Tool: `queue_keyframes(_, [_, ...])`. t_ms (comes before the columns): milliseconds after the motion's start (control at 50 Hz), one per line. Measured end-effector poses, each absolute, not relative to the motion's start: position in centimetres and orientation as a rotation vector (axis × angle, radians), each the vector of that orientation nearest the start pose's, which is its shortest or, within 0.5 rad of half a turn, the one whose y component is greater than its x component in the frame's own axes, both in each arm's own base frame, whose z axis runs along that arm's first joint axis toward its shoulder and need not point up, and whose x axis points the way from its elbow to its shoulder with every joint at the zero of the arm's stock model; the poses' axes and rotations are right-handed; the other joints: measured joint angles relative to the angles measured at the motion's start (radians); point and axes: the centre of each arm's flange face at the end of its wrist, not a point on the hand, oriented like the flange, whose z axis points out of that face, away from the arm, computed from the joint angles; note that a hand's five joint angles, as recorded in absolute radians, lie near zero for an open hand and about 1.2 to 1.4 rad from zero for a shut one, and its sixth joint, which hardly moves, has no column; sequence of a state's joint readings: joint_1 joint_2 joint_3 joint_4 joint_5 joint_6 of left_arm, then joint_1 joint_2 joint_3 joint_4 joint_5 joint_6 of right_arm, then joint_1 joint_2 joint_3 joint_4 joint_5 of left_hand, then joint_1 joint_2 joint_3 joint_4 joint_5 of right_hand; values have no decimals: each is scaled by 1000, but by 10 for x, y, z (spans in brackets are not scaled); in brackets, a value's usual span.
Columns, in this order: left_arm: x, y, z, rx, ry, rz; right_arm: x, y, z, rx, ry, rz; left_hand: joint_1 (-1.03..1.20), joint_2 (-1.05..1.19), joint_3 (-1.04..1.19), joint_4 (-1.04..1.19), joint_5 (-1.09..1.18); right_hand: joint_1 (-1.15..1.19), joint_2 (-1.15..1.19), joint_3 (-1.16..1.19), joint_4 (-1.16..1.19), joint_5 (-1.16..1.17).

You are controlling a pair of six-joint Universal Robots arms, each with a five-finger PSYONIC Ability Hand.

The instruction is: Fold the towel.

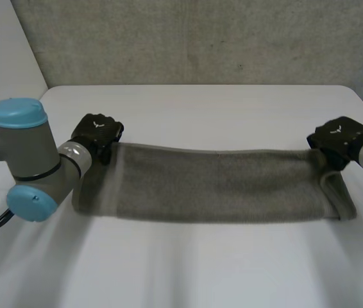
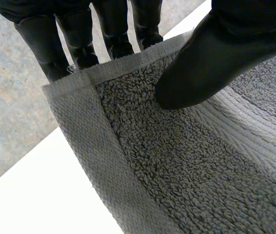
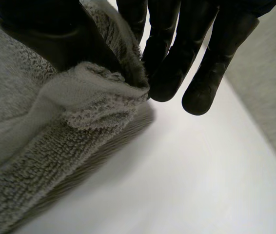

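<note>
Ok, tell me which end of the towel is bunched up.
The end in the right hand: there the towel is rolled over on itself in a crumpled lump. The end in the left hand is spread flat, hem straight.

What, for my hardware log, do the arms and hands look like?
The left arm has grey joints, light-blue caps and a silver wrist ring. The left hand and right hand are black, each with a small pale mark on its back.

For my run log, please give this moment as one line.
left hand: pinches towel, far-left corner | right hand: pinches far-right corner | towel: stretched between hands
</note>
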State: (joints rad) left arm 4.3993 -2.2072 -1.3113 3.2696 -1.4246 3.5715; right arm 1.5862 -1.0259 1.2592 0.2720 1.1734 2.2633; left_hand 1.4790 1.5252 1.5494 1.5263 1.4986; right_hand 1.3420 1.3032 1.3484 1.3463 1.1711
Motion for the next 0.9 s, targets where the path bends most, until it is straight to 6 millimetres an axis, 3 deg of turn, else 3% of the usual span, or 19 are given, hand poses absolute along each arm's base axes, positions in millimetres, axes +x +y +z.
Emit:
queue_keyframes(220, [-272, -368, 161, 1024, 2209, -2039, 184, -388, 188, -1520, 2223, -1977, 0, 0, 0, 0, 0, 0, 0, 0, 0, 0])
queue_keyframes(320, [-277, -379, 179, 998, 2116, -2137, 188, -401, 200, -1523, 2162, -2099, 0, 0, 0, 0, 0, 0, 9, 0, 0, 0])
queue_keyframes(360, [-279, -387, 193, 973, 2045, -2208, 192, -409, 211, -1517, 2116, -2192, 0, 0, 0, 0, 0, 0, 10, 0, 0, 0])
queue_keyframes(400, [-284, -398, 224, 918, 1908, -2333, 200, -421, 236, -1476, 2013, -2385, 0, 0, 1, 0, 0, 1, 21, 0, 0, 0])
queue_keyframes(440, [-287, -406, 266, 831, 1731, -2479, 209, -430, 273, -1368, 1840, -2647, 0, 0, 1, 0, 0, 4, 34, 0, 0, 0])
queue_keyframes(460, [-287, -407, 277, 805, 1686, -2515, 211, -430, 282, -1339, 1798, -2699, 0, 0, 1, 0, 0, 4, 34, 0, 0, 0])
queue_keyframes(480, [-288, -409, 303, 743, 1586, -2593, 216, -430, 306, -1248, 1678, -2833, 0, 0, 1, 0, 0, 5, 34, 0, 0, 0])
queue_keyframes(540, [-285, -405, 351, 615, 1421, -2729, 222, -421, 354, -1059, 1439, -3027, 0, 0, 1, 0, 0, 5, 34, 0, 0, 2])
queue_keyframes(580, [-281, -400, 374, 539, 1360, -2805, 223, -411, 378, -961, 1331, -3074, 0, 0, 1, 0, 0, 5, 34, 0, 0, 5])
queue_keyframes(640, [-273, -391, 391, 466, 1375, -2882, 224, -398, 389, -911, 1313, -3010, 0, 0, 1, 0, 0, 6, 34, 2, 0, 7])
queue_keyframes(680, [-269, -388, 385, 458, 1452, -2888, 225, -390, 382, -949, 1385, -2885, 0, 0, 1, 0, 0, 6, 34, 2, 0, 7])
queue_keyframes(740, [-263, -386, 360, 487, 1612, -2832, 229, -381, 360, -1045, 1521, -2675, 0, 0, 2, 0, 0, 6, 34, 2, 0, 7])
queue_keyframes(800, [-255, -386, 321, 525, 1799, -2710, 231, -372, 334, -1144, 1656, -2465, 0, 0, 2, 0, 0, 6, 34, 2, 0, 7])
queue_keyframes(840, [-244, -382, 276, 558, 1998, -2542, 230, -362, 297, -1255, 1821, -2233, 0, 0, 2, 0, 0, 6, 34, 2, 0, 7])
queue_keyframes(900, [-238, -373, 244, 584, 2128, -2414, 225, -355, 267, -1345, 1943, -2068, 0, 0, 3, 0, 0, 6, 34, 2, 0, 7])
